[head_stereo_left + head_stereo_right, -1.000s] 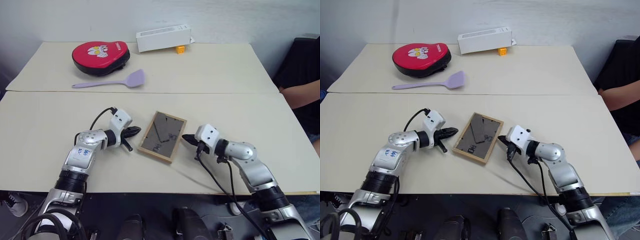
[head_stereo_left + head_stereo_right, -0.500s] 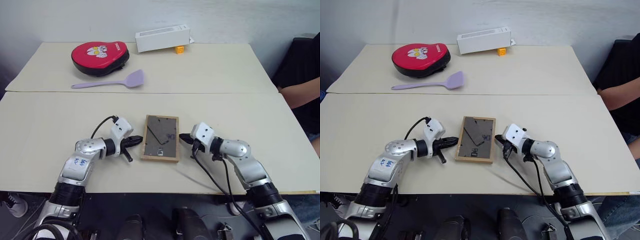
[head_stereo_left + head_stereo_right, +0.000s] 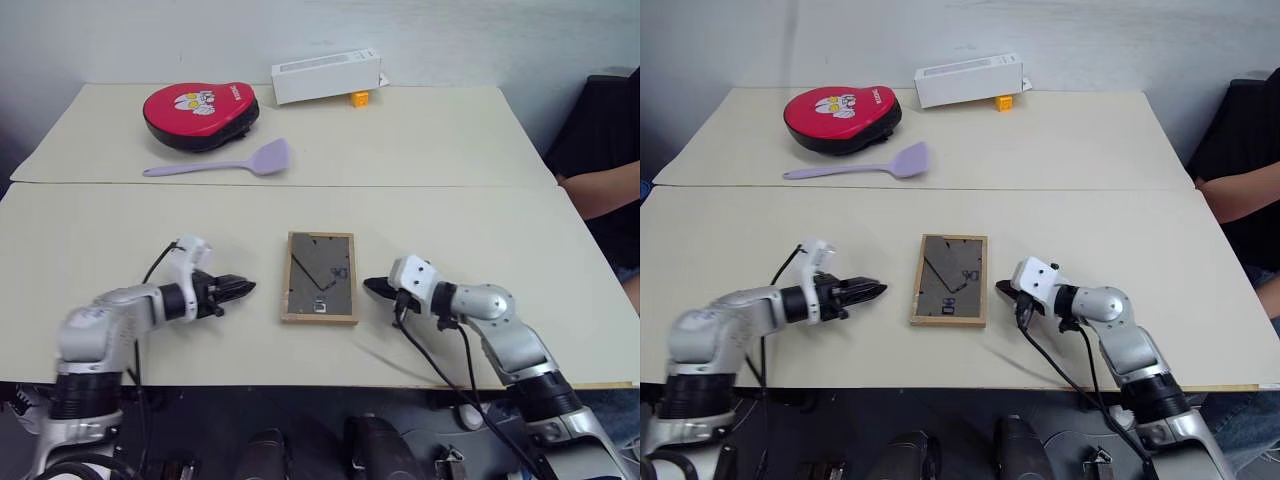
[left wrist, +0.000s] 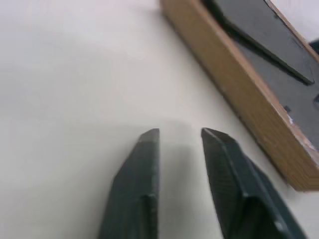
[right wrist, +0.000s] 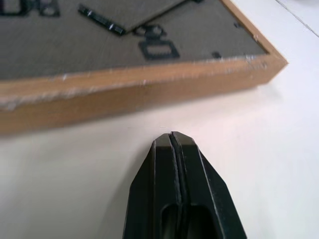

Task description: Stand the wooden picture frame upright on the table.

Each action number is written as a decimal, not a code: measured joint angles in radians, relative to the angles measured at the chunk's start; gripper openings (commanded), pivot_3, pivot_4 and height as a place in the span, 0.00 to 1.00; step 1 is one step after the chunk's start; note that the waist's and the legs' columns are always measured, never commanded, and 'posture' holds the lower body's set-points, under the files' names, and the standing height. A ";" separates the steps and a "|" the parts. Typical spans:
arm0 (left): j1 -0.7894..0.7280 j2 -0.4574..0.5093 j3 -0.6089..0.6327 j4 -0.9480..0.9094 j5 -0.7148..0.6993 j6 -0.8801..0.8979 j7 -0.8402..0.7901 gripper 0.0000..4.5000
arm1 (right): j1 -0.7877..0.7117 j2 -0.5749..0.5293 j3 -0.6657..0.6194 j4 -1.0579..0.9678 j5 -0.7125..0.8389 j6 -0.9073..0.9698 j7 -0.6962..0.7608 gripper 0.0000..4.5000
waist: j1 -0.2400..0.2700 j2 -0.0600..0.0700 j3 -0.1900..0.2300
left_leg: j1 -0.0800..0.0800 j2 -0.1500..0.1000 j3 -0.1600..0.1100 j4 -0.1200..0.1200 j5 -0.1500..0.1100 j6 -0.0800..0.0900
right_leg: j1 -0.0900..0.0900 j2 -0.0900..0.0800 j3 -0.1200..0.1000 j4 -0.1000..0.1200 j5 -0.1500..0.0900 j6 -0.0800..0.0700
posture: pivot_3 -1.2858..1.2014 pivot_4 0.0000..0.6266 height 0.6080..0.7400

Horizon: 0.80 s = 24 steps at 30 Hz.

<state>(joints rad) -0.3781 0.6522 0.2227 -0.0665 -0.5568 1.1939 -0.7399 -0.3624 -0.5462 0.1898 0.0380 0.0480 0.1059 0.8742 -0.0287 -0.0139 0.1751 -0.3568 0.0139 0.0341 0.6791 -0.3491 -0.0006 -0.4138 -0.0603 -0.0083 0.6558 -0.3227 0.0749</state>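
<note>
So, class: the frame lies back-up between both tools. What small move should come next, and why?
Probably bring the left tool, fingers slightly apart, to the wooden picture frame's near edge to lift it. The frame lies flat on the table, untouched, and the shut right tool can brace the far side.

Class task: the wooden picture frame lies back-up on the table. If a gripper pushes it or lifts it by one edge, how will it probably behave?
The wooden picture frame looks rigid, with squared wooden edges, so it should probably pivot or slide as one piece, not flex. Lying flat on the smooth table, it would likely slide when pushed. Its thin back stand seems the delicate part, and stood on its narrow edge it may tip.
</note>
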 measured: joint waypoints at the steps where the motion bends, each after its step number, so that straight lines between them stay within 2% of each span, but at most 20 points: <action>1: -0.008 0.008 0.003 -0.001 -0.016 0.044 -0.001 0.61 | 0.001 0.000 0.000 -0.008 0.001 0.004 0.004 0.00 | 0.000 0.000 0.000 | 0.000 0.000 0.000 0.000 0.000 0.000 | 0.000 0.000 0.000 0.000 0.000 0.000 | 0.52 0.24 1.00; 4: -0.089 0.064 -0.005 0.044 -0.149 0.313 -0.039 0.81 | 0.039 -0.036 0.004 -0.097 0.015 0.037 0.050 0.00 | 0.003 0.000 0.000 | 0.000 0.000 -0.001 0.000 0.000 -0.001 | 0.001 0.000 -0.001 0.000 0.000 0.000 | 0.52 0.24 1.00; 7: -0.176 0.050 -0.030 0.177 -0.243 0.404 0.006 1.00 | 0.046 -0.037 0.011 -0.122 0.020 0.067 0.063 0.00 | 0.004 0.000 0.000 | 0.000 -0.001 -0.002 0.001 0.000 0.000 | 0.001 0.000 -0.001 -0.001 0.000 0.000 | 0.52 0.24 1.00; 10: -0.259 0.053 -0.142 0.281 -0.369 0.410 0.077 1.00 | 0.045 -0.025 0.035 -0.123 0.019 0.085 0.057 0.00 | 0.003 0.000 0.000 | 0.000 -0.001 -0.003 0.001 0.000 -0.001 | 0.001 -0.001 -0.001 0.000 0.000 0.000 | 0.52 0.24 1.00; 13: -0.303 0.019 -0.200 0.352 -0.475 0.409 0.159 1.00 | 0.041 -0.017 0.044 -0.124 0.011 0.092 0.054 0.00 | 0.003 0.000 0.000 | 0.000 -0.001 -0.002 0.002 0.000 -0.001 | 0.001 -0.001 -0.001 0.000 0.000 0.000 | 0.52 0.24 1.00; 19: -0.338 0.006 -0.239 0.403 -0.599 0.408 0.297 1.00 | 0.028 -0.010 0.061 -0.123 -0.003 0.094 0.049 0.00 | 0.004 0.000 0.000 | 0.000 -0.002 -0.003 0.002 0.000 -0.001 | 0.001 -0.001 -0.001 -0.001 0.000 0.000 | 0.52 0.24 1.00; 24: -0.364 -0.053 -0.217 0.475 -0.647 0.412 0.385 1.00 | 0.022 -0.006 0.068 -0.122 -0.014 0.096 0.045 0.00 | 0.016 0.000 0.000 | 0.000 -0.003 -0.003 0.003 0.000 -0.001 | 0.002 -0.001 -0.002 -0.003 0.000 0.000 | 0.52 0.24 1.00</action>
<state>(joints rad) -0.7423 0.5990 0.0062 0.4081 -1.2041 1.6063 -0.3552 -0.3403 -0.5523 0.2580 -0.0840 0.0338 0.2016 0.9196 -0.0126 -0.0136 0.1749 -0.3564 0.0112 0.0312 0.6822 -0.3493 -0.0017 -0.4120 -0.0617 -0.0100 0.6532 -0.3227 0.0749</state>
